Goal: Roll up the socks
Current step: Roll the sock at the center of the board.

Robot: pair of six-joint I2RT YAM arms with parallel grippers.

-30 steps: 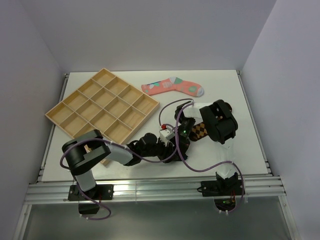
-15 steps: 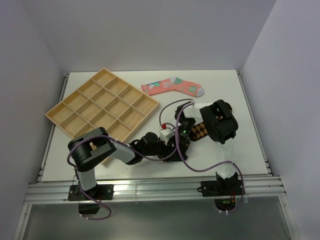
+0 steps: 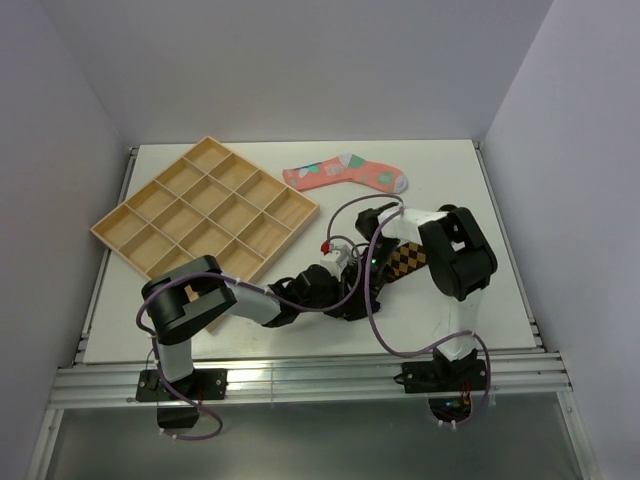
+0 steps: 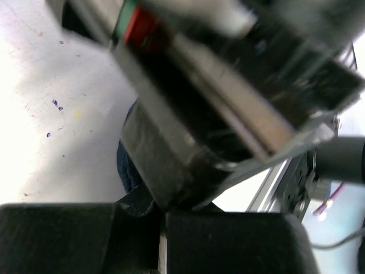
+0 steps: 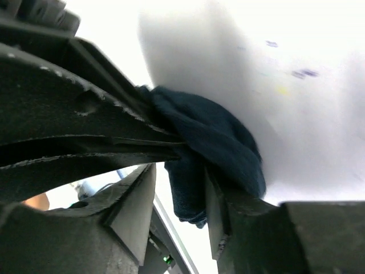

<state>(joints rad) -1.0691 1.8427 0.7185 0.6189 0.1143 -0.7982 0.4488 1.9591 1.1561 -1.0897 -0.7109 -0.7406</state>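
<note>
white table (image 3: 470, 180), smooth and lightly speckled, with a shallow wooden tray (image 3: 200, 212) of square compartments on its left half. every sock lies to the right of that tray. the pink sock (image 3: 345, 174), flat with teal and white patches, lies just past the tray's far right corner. the brown-and-orange diamond sock (image 3: 405, 262) lies stretched out well to the tray's right, under the right arm. the navy sock (image 5: 219, 142) is a soft, bunched knit lump between the tray and the diamond sock, hidden from overhead by both wrists. the left gripper (image 4: 162, 214) is clamped tight on one end of it. from there the cloth runs away from the tray and droops into the right gripper (image 5: 179, 182), whose fingers stand apart around it, one pad (image 5: 219, 211) touching cloth and the other clear. so the right gripper looks to be opening to let go of the bundle.
</note>
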